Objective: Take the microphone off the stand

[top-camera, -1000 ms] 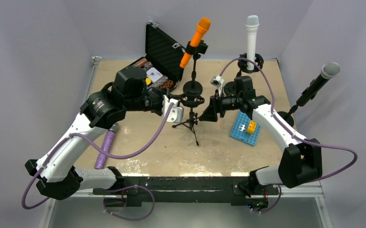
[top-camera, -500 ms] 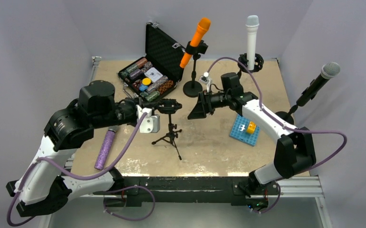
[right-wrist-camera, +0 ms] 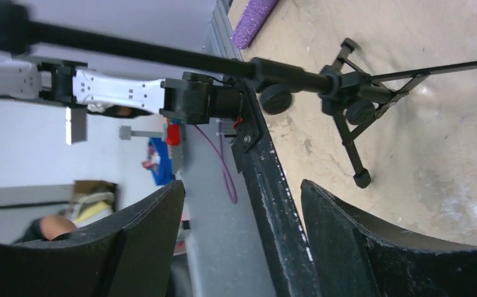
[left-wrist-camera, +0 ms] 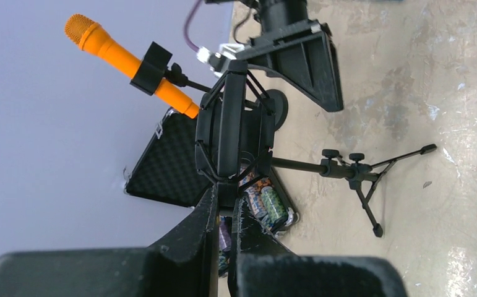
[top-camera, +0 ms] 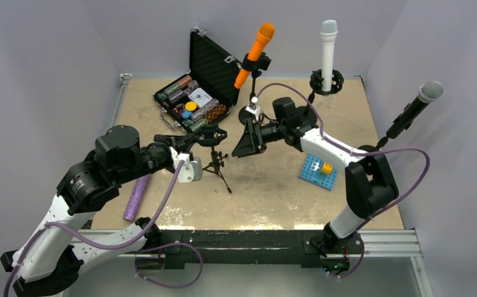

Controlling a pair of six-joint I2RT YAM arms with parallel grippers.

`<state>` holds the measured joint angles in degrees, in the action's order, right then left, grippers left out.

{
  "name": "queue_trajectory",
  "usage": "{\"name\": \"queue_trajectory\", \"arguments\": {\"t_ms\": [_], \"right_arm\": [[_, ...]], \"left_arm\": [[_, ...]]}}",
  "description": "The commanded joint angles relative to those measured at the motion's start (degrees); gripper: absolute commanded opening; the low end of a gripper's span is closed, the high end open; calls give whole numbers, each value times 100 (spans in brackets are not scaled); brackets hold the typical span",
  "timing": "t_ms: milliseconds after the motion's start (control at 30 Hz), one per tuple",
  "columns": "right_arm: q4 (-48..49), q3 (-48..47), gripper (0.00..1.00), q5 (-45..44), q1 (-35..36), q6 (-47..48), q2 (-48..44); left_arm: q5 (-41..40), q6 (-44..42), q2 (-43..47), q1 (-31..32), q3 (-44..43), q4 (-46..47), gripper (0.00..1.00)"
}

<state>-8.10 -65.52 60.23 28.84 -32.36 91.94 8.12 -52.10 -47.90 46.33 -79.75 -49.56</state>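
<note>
A small black tripod stand with a shock-mount ring on top stands left of the table's middle. My left gripper is shut on the ring's lower edge; in the left wrist view the fingers pinch the ring. No microphone shows in the ring. My right gripper is open and empty just right of the ring, and the stand's pole crosses above its jaws. A purple microphone lies flat at the left edge.
An open black case of chips sits at the back. An orange microphone, a white microphone and a black microphone stand on stands at the back and right. A blue plate lies at the right.
My left gripper has pulled the tripod stand to the left and nearer by its ring. My right gripper has followed it leftward, still open.
</note>
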Motion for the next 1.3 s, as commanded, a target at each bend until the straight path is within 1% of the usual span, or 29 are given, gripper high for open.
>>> {"name": "queue_trajectory", "arguments": {"t_ms": [0,133,233,300,500,667,800,933,1000,1100,1267], "right_arm": [[1045,341,74,201,217,-1090,117],[1136,93,71,183,397,-1308,448],[1619,7,64,212,410,-1793,766],[1797,-67,62,225,411,-2045,958],[2408,-76,52,244,410,-2696,1244],[2508,-102,48,242,458,-2721,1385],[2636,-43,40,306,507,-2748,1384],[2793,-13,30,369,524,-2749,1377],[2933,-14,30,399,526,-2782,1399],[3052,-60,33,459,553,-2836,1514],[3191,-162,32,620,634,-2901,1652]], "left_arm": [[86,63,138,26,-102,558,0],[151,132,131,31,-193,402,0],[155,25,140,25,-210,332,0],[155,-25,140,27,-193,304,0],[188,-16,170,30,-166,291,0],[234,-29,237,26,-124,263,0],[194,-54,308,26,-51,283,0],[181,-96,373,26,60,303,0],[165,-99,392,27,96,313,0],[151,-118,412,29,140,322,0],[127,-166,396,27,130,305,0]]}}
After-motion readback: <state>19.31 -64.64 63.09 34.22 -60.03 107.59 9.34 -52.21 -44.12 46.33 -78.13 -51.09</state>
